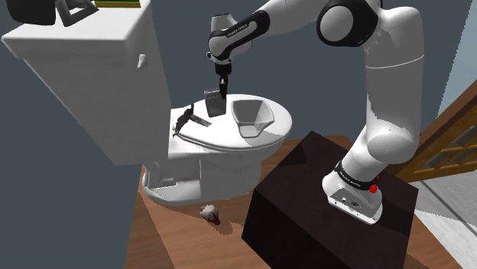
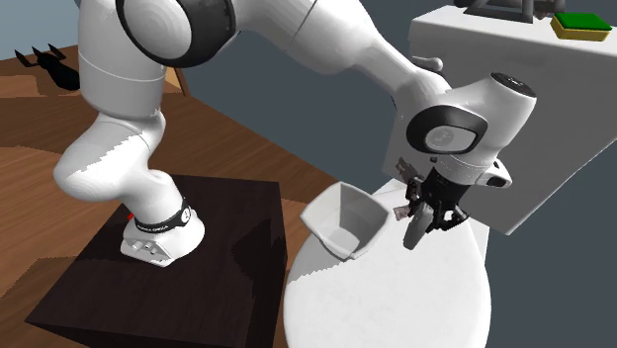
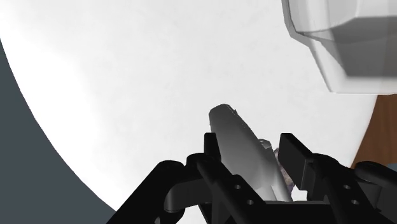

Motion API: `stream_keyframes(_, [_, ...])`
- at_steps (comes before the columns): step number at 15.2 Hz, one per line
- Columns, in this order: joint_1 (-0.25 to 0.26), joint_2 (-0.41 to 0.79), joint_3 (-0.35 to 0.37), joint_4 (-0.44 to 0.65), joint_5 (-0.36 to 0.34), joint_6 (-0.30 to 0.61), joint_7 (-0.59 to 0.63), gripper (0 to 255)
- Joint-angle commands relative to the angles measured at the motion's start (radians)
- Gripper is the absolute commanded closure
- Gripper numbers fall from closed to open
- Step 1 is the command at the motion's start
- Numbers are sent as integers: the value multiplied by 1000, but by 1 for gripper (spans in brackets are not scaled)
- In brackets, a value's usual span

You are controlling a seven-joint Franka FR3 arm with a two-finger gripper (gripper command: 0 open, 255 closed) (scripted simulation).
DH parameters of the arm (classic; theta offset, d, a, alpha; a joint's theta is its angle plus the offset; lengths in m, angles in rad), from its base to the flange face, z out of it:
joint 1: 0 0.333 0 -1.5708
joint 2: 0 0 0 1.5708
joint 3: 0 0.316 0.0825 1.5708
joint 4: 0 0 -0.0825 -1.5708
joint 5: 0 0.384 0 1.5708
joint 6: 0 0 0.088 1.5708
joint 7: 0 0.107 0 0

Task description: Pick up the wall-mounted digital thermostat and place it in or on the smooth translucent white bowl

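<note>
I see the pincer [image 1: 221,85] closed to a narrow gap on the grey thermostat [image 1: 214,104]. The thermostat hangs from the 2 fingers above the white toilet lid [image 1: 222,144] and does not touch it. The whitish bowl [image 1: 252,118] stands on the same lid, just beside the thermostat, toward the lid's edge that faces the dark stand [image 1: 306,191].

In the wrist view the thermostat sits a little slanted between the fingertips [image 3: 212,153], and a good part of it reaches beyond them. So I judge that the hold is on 1 end only. If the arm swings sideways too quickly, the thermostat may turn in the grip or slip out. It would then fall on the smooth lid and could slide over the rounded edge to the wooden floor [image 1: 176,241].

The second danger is the bowl itself. It looks light, with thin sloping walls. If the thermostat travels too low, its lower corner may strike the rim and push the bowl toward the lid's edge, or tip it. If it is released from too high, it may bounce out.

A dark object [image 1: 189,121] lies at the lid's edge on the tank side, away from the way to the bowl, so I expect no trouble from it.
</note>
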Motion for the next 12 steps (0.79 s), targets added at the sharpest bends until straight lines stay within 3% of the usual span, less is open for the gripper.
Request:
stream_keyframes(1, [0,-12,-1,10,-1,-22,0,255])
stream_keyframes(12, [2,-73,-5,70,-9,-142,4,255])
